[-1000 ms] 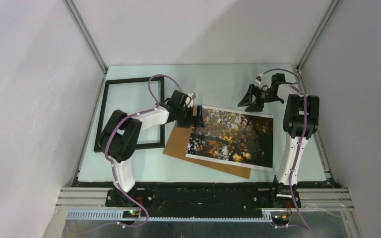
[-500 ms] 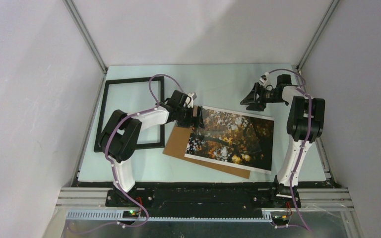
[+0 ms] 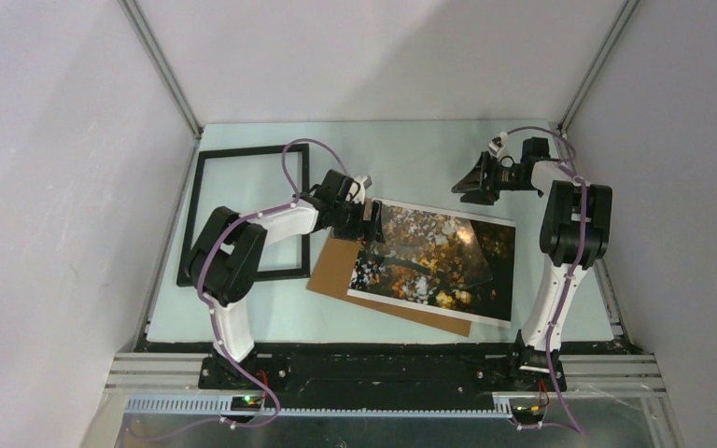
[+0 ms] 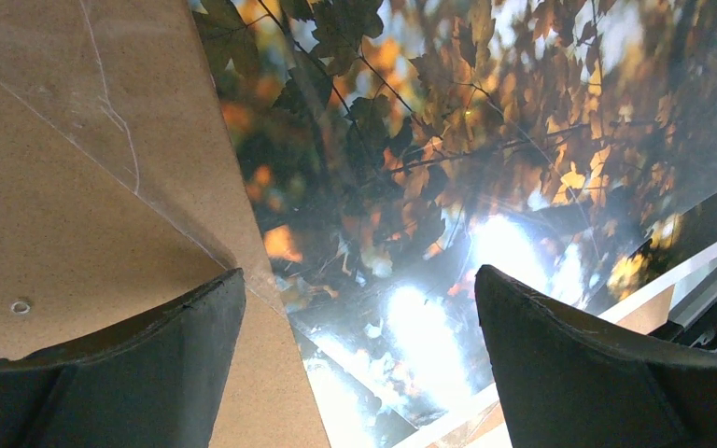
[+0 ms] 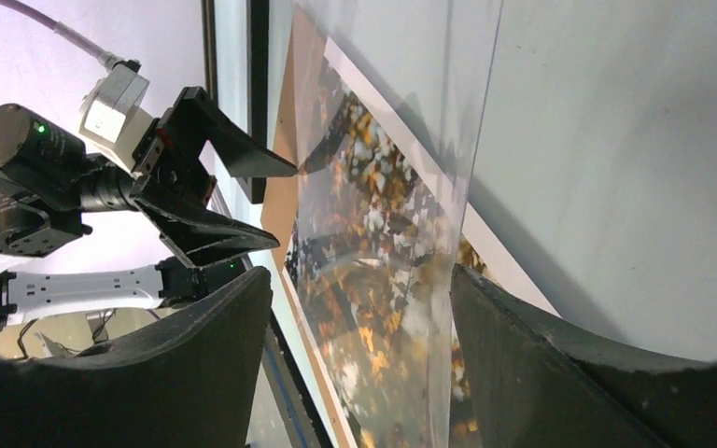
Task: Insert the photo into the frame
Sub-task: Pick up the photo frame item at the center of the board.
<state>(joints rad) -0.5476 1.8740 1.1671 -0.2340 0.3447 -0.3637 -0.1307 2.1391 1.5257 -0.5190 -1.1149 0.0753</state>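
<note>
1. Glossy rectangular autumn-tree photo (image 3: 434, 261) lies atop brown backing board (image 3: 334, 271) on pale counter (image 3: 411, 159).
2. Thin black rectangular frame (image 3: 193, 215) lies left, apart.
3. Left jaws gape wide at photo's left edge; right jaws wide, beyond its far edge.

I see the photo (image 3: 434, 259) of orange leaves lying face up. The black frame (image 3: 243, 151) lies flat to its left.
</note>
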